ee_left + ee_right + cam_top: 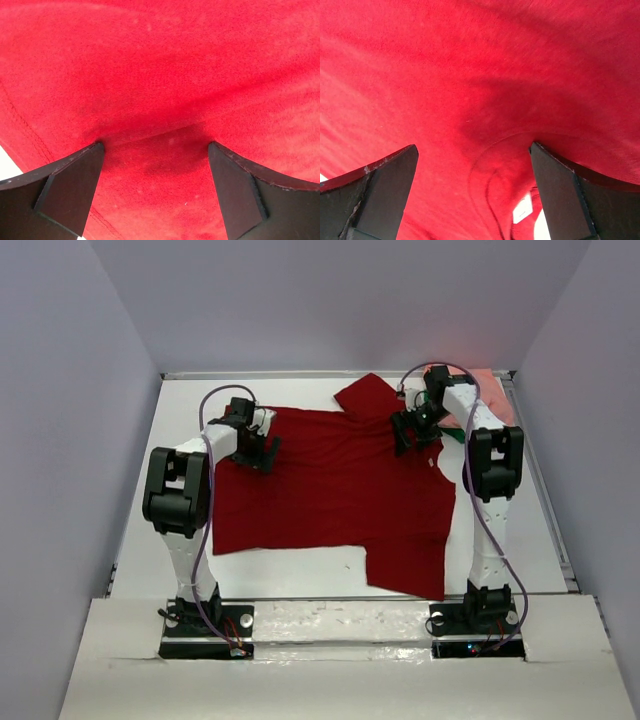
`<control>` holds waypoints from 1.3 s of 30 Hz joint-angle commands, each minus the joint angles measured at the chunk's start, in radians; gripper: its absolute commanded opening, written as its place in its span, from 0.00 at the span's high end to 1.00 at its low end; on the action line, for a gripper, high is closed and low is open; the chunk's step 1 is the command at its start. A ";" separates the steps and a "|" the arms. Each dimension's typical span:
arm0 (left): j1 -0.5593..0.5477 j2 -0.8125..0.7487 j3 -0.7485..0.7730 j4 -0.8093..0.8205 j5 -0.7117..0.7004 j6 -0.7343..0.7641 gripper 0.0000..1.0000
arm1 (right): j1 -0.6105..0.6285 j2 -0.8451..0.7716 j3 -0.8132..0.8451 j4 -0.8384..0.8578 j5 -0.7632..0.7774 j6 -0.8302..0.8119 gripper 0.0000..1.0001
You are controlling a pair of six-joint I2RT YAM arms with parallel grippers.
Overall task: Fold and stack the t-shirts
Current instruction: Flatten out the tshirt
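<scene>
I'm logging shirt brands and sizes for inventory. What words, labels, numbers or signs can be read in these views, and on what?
None can be read.
The dark red cloth t-shirt spread on the white table bears no print.
A small white patch at its collar, perhaps a neck tag, is too blurred to read.
The salmon pink cloth shows no lettering.
</scene>
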 commanded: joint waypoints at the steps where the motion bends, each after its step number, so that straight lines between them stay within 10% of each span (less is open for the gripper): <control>1: 0.037 0.040 0.048 -0.034 -0.046 0.019 0.01 | 0.018 0.065 0.149 -0.040 -0.022 -0.004 0.00; 20: 0.075 0.110 0.281 -0.098 -0.052 0.019 0.01 | 0.018 0.295 0.485 -0.049 -0.064 0.045 0.00; 39: 0.155 0.117 0.339 -0.101 0.027 0.009 0.01 | -0.002 0.078 0.258 -0.001 0.079 0.077 0.00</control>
